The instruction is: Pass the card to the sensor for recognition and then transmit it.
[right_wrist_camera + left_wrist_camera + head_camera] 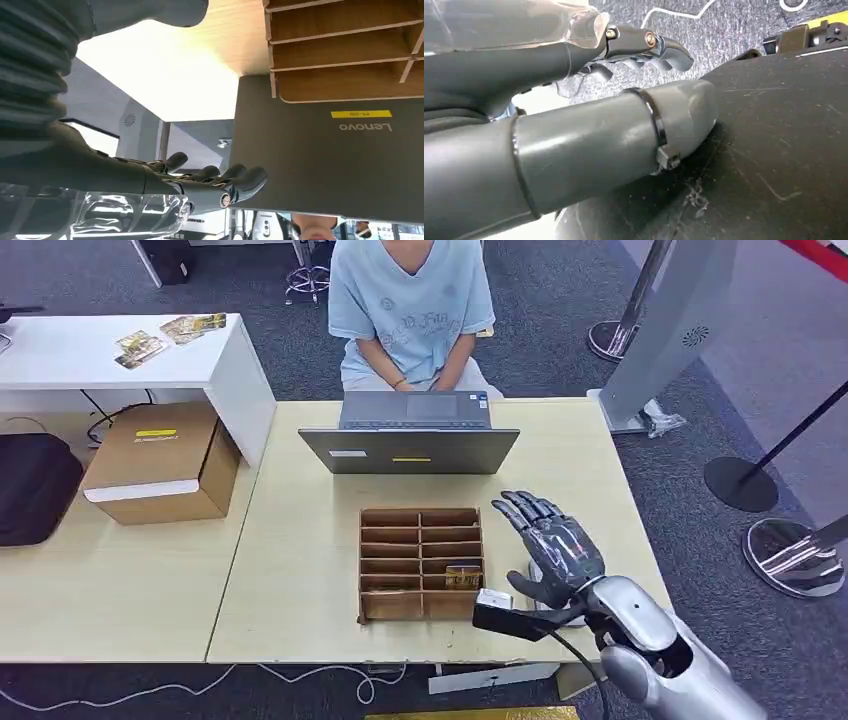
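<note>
In the head view, we see our right robot hand (548, 545) at about four o'clock from the middle of the counter (300, 570), fingers spread wide and holding nothing, hovering just right of the wooden card rack (421, 563). A card (462, 577) stands in a right-hand compartment near the rack's front, at nine o'clock from the robot hand and close to it. Beyond the rack, at twelve o'clock, a grey laptop (410, 448) stands open toward a seated person (412, 310). We cannot make out a sensor for certain; something pale lies partly hidden under the robot hand.

In the left wrist view, our left robot hand (644, 47) hangs over carpet, fingers stretched out, with nothing in them that we can see.

In the right wrist view, the open fingers (240, 180) point toward the Lenovo laptop lid (325, 160), with the rack's compartments (345, 50) beside it.

We judge the task barely begun: the card is not yet grasped, so picking, presenting and handing over all remain.
</note>
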